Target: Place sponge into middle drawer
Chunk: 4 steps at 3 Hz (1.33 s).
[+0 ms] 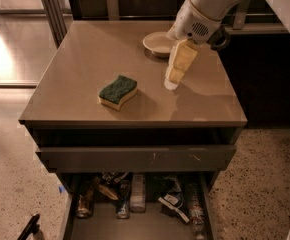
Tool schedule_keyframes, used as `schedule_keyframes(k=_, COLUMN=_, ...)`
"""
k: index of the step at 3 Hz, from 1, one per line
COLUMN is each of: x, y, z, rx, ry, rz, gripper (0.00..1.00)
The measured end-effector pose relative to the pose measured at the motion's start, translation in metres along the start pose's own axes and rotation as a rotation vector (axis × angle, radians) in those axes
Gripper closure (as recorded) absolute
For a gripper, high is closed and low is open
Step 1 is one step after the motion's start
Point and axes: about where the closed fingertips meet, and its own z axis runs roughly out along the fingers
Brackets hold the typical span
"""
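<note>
Green-topped sponge (117, 91) lies on cabinet top (80, 59) — jaws hang near the bowl (156, 43).

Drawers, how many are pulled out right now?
2. The scratched-front drawer sits slightly out under the tabletop; the middle drawer below is pulled far out, cluttered. Any closed drawer may be hidden. The gripper hangs over the tabletop, right of the sponge.

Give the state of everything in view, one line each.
Sponge: lying on cabinet top, green face up, unheld.
Middle drawer: open, cluttered.
Upper drawer: apparently slightly pulled out.
Bowl: upright, looks empty.
Gripper: low over cabinet top, right of sponge.
</note>
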Motion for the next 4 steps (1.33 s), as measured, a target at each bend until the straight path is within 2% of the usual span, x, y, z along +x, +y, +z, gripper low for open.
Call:
schedule_keyframes(k=1, x=-0.011, y=0.005, z=0.034, rx=-0.085, ry=-0.028, rz=-0.026, gripper=0.00)
schedule_keyframes(k=3, x=-0.011, y=0.007, z=0.041, rx=-0.072, ry=-0.002, rz=-0.023, gripper=0.00)
schedule_keyframes(k=4, x=-0.006, y=0.016, z=0.056, rx=-0.017, ry=0.124, rz=0.005, gripper=0.00)
